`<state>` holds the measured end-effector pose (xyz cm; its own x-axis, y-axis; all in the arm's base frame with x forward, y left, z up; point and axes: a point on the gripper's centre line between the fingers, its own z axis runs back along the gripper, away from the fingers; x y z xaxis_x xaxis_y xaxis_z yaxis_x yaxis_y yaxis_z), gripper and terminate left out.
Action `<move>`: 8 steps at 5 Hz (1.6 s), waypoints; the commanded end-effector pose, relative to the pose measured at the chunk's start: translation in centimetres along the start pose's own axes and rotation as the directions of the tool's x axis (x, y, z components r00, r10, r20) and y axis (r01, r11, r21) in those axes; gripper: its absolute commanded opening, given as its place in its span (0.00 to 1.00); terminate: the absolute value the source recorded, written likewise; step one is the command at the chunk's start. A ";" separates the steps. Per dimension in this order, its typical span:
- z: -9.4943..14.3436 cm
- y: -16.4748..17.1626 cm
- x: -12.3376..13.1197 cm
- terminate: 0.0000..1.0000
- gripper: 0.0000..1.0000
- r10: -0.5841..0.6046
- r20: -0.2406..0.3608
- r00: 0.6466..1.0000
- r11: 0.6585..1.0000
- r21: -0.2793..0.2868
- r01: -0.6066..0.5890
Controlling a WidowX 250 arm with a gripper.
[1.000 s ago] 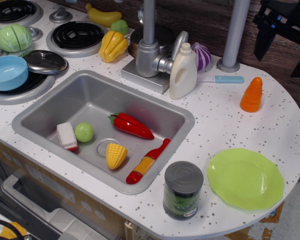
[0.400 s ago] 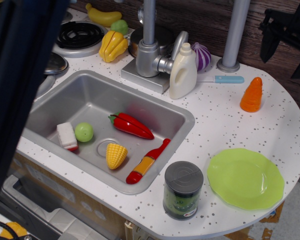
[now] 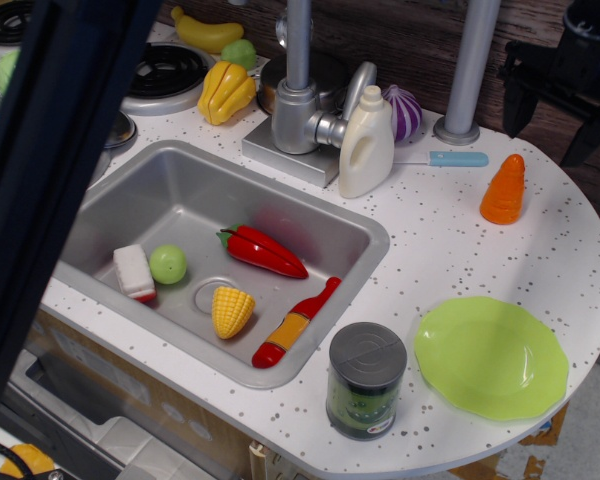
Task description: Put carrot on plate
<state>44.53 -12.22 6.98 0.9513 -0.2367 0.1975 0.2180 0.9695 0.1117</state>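
Note:
The orange carrot (image 3: 504, 190) stands upright on the white counter at the back right. The lime-green plate (image 3: 491, 357) lies empty near the counter's front right edge, well in front of the carrot. My black gripper (image 3: 550, 122) hangs above and behind the carrot, at the top right against the dark wall. Its two fingers (image 3: 514, 108) stand apart, open, with nothing between them. It does not touch the carrot.
A dark can (image 3: 366, 380) stands left of the plate. The sink (image 3: 180, 190) holds a red chili (image 3: 264, 251), corn (image 3: 231, 310), a green ball and a sponge. A white bottle (image 3: 367, 143) and blue-handled knife (image 3: 457, 158) lie behind. A dark blurred bar (image 3: 50, 170) covers the left.
The gripper has moved a little left and down, closer above the carrot. A dark blurred bar has come across the left side, hiding the stove and blue bowl.

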 end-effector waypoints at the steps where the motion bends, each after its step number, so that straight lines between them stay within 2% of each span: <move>1: 0.4 2.3 0.6 0.00 1.00 -0.011 0.035 0.999 1.000 -0.006 0.011; 2: -0.9 3.1 0.1 0.00 1.00 -0.004 0.032 0.999 0.999 -0.034 0.005; 4: -2.2 3.4 -0.7 0.00 1.00 0.043 0.068 0.997 0.997 -0.063 -0.039; 5: -2.3 3.1 -0.9 0.00 0.00 0.050 0.090 0.995 0.997 -0.057 -0.045; 6: -2.2 3.1 -0.9 0.00 0.00 0.045 0.097 0.994 0.998 -0.050 -0.041; 7: 0.1 2.7 -1.3 0.00 0.00 0.082 0.070 0.994 0.996 -0.025 -0.080; 8: 4.2 1.8 -3.8 0.00 0.00 0.179 -0.002 0.984 0.983 0.036 -0.179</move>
<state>37.25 -10.21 8.62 0.9927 0.0015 0.1205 -0.0182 0.9904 0.1373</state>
